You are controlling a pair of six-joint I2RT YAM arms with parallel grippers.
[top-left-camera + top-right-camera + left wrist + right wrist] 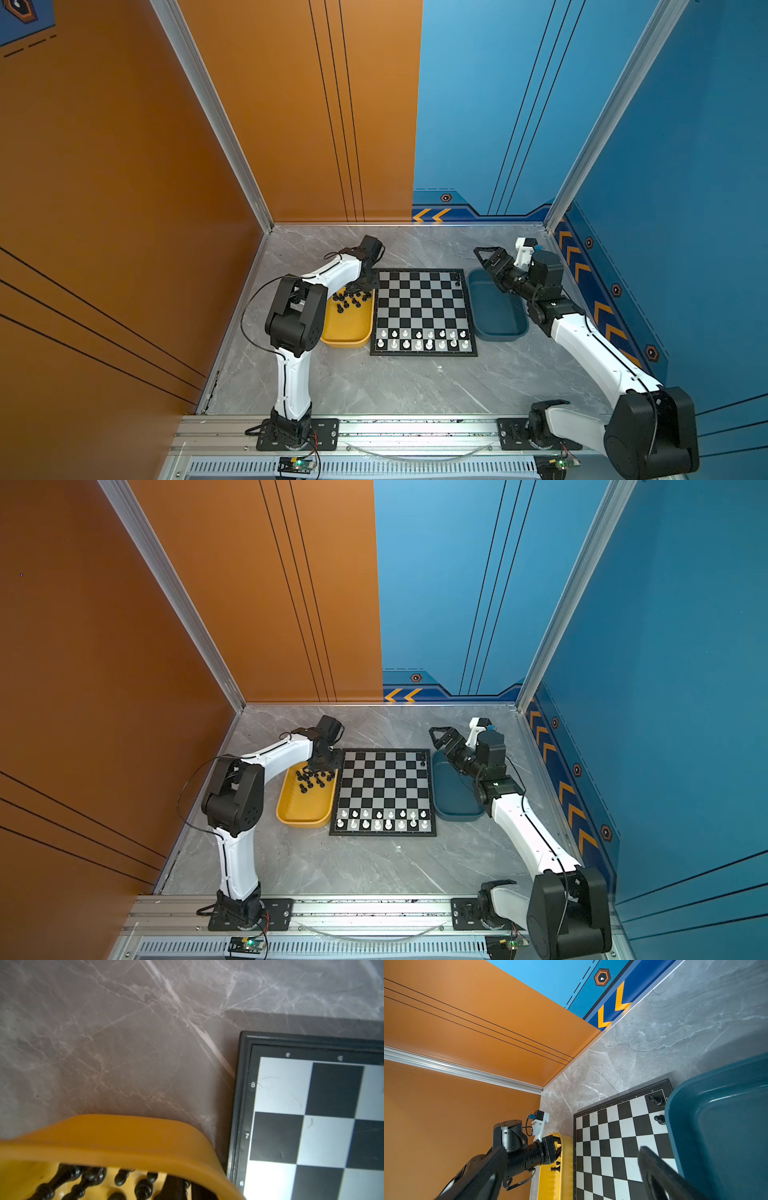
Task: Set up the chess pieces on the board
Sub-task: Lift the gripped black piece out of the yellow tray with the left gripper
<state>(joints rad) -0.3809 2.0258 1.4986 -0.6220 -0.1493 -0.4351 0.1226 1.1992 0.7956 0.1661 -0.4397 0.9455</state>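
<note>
Rail (pixel 415 430): an aluminium strip along the near edge, with both arm bases fixed onto it.
Counter (pixel 374 386): a grey marbled slab that carries the board and both trays.
White chessmen (pixel 422 340): they stand upright in the board's two nearest rows.
Board (pixel 422 308): it lies flat at mid-counter between the two trays, each tray just beside one of its side edges.
Yellow tray (pixel 348 332): it sits along the board's left edge.
Dark blue tray (pixel 498 322): it sits along the board's right edge, and the right arm's wrist hangs over its far part.
Chess pieces (pixel 351 298): most of the black ones are clustered in the far half of the yellow tray. Two more stand on the board at its far right corner, one on the corner square and one on the square just nearer.
Left end effector (pixel 365 286): it is down in the far end of the yellow tray, beside the board's far left corner and among the black cluster. It is clenched. Its tips are hidden, so it cannot be told whether a piece is pinched between them.
Right end effector (pixel 485 255): it is raised off the counter by the far end of the dark blue tray. It is released, with its fingers (pixel 654 1167) spread wide and nothing between them.
Walls (pixel 291 124): orange panels run on the left and far left, blue ones on the far right and right.
</note>
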